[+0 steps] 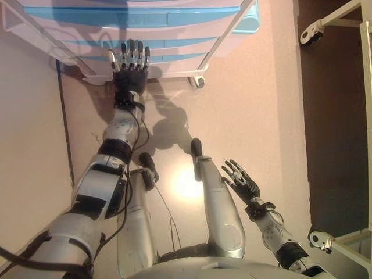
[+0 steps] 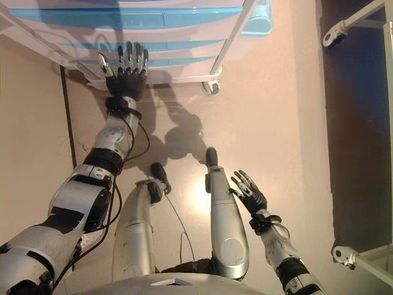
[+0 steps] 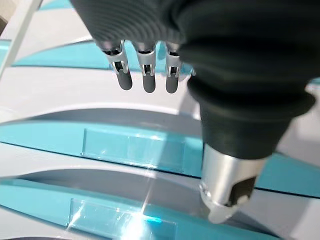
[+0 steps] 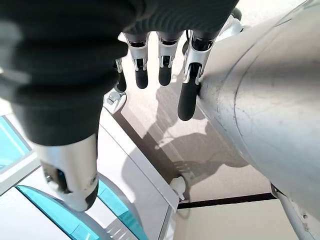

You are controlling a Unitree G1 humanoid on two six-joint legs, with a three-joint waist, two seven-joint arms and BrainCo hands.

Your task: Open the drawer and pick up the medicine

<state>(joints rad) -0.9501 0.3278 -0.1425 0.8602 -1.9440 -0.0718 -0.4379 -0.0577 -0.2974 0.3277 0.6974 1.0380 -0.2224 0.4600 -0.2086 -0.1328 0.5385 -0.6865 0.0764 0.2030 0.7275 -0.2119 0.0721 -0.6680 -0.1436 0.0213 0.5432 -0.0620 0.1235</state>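
Note:
A white wheeled drawer cabinet (image 1: 174,35) with pale blue drawer fronts (image 3: 135,145) stands at the top of the eye views; its drawers all look closed. My left hand (image 1: 131,64) is stretched out to it, fingers straight and spread, fingertips (image 3: 145,82) just in front of a lower drawer front. In the left wrist view nothing lies between thumb and fingers. My right hand (image 1: 243,180) hangs low at the right, open and empty, far from the cabinet. No medicine shows in any view.
A white frame with castors (image 1: 317,29) stands at the right edge, another castor (image 1: 318,239) lower right. A dark strip of floor (image 1: 337,133) runs down the right side. The cabinet's own castor (image 1: 197,81) sits under its right corner.

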